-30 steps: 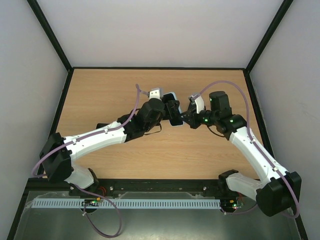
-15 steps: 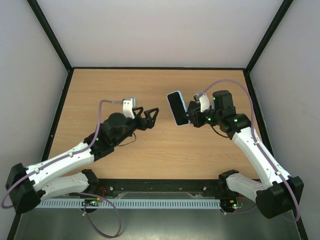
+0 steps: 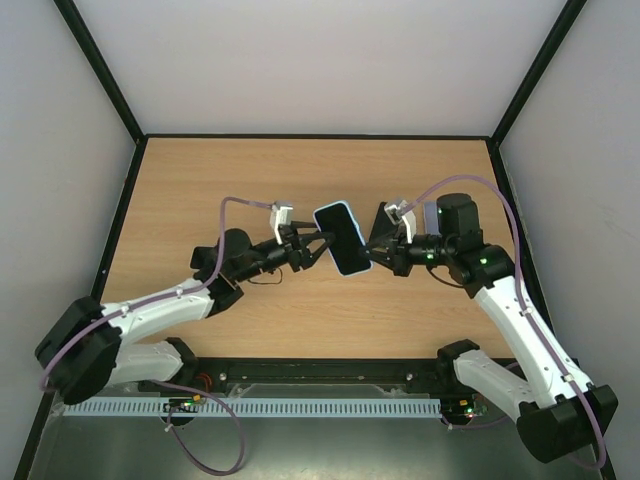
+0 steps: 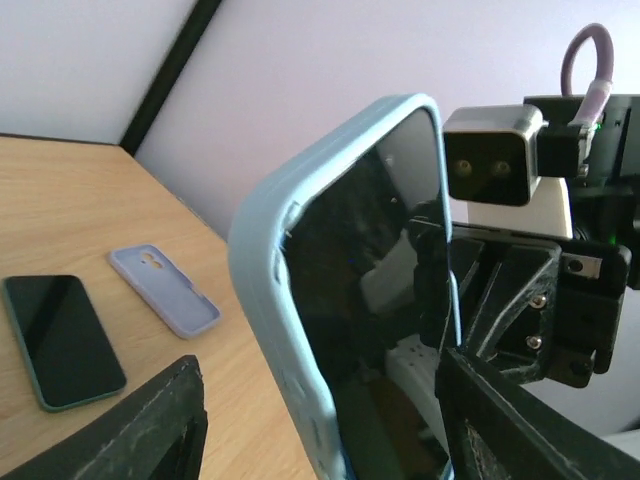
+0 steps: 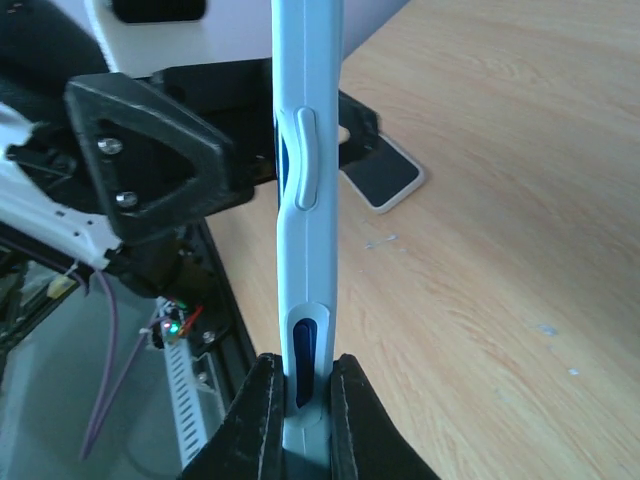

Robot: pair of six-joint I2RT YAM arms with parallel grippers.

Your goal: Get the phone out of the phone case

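A black phone in a light blue case (image 3: 339,238) is held upright in the air over the middle of the table. My right gripper (image 3: 375,251) is shut on its lower end. In the right wrist view the two fingers (image 5: 262,420) pinch the case's edge (image 5: 303,250). My left gripper (image 3: 312,246) is open, with a finger on each side of the phone and not closed on it. In the left wrist view the phone's screen and blue rim (image 4: 330,290) fill the space between my fingers (image 4: 150,430).
A dark phone in a green case (image 4: 60,340) and an empty lavender case (image 4: 165,290) lie flat on the wooden table (image 3: 200,190) beyond the held phone. A phone also lies on the table in the right wrist view (image 5: 385,175). Pale walls edge the table.
The left arm pulled back to the left, then came in again. Its open jaws now straddle the phone. The right gripper carried the phone toward the table's near edge and slightly higher.
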